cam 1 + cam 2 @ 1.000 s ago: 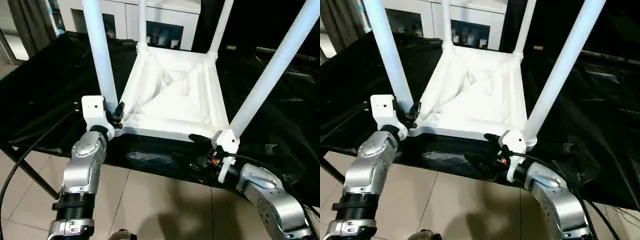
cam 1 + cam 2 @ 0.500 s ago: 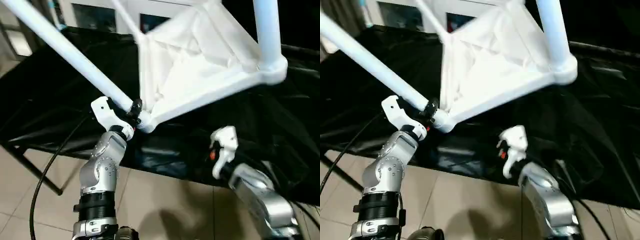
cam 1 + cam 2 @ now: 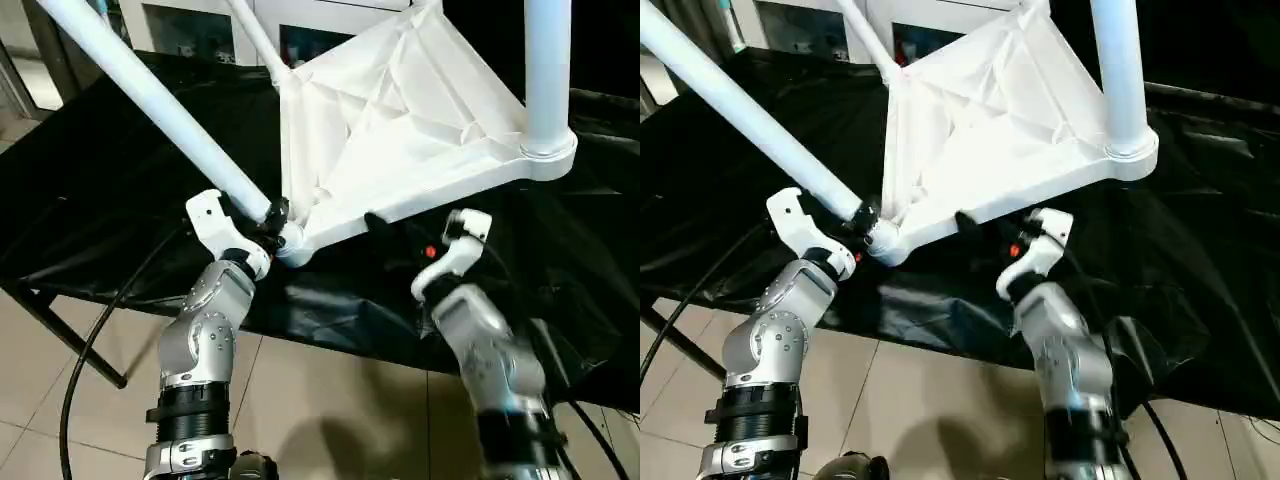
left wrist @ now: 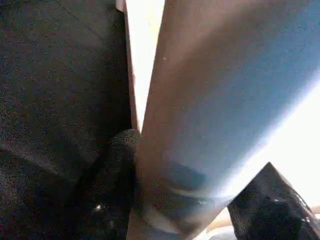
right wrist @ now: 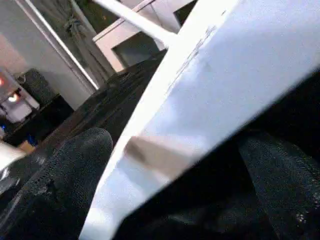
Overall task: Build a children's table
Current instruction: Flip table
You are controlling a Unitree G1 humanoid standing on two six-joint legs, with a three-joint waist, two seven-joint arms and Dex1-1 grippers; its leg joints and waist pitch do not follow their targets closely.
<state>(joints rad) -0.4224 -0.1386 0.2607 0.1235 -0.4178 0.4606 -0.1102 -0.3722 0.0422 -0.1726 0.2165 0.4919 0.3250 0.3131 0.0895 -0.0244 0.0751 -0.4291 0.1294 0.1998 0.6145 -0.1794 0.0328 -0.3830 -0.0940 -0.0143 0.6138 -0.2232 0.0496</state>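
The children's table is upside down and tipped on the black cloth, its ribbed underside facing me and its white legs pointing up and away. My left gripper is shut on the near-left leg, just above its corner socket. In the left wrist view that leg fills the gap between the fingers. My right gripper stands open at the top's front edge. In the right wrist view that white edge runs between the spread fingers. Another leg rises at the near-right corner.
A black cloth covers the work table, whose front edge lies just past my forearms. A white cabinet with glass fronts stands behind. Below are the tiled floor, a dark table strut and a cable at left.
The table has tipped, its near-right corner lifting while the left gripper kept hold of its leg. The right gripper left that corner, dropped back, then came up to the front edge.
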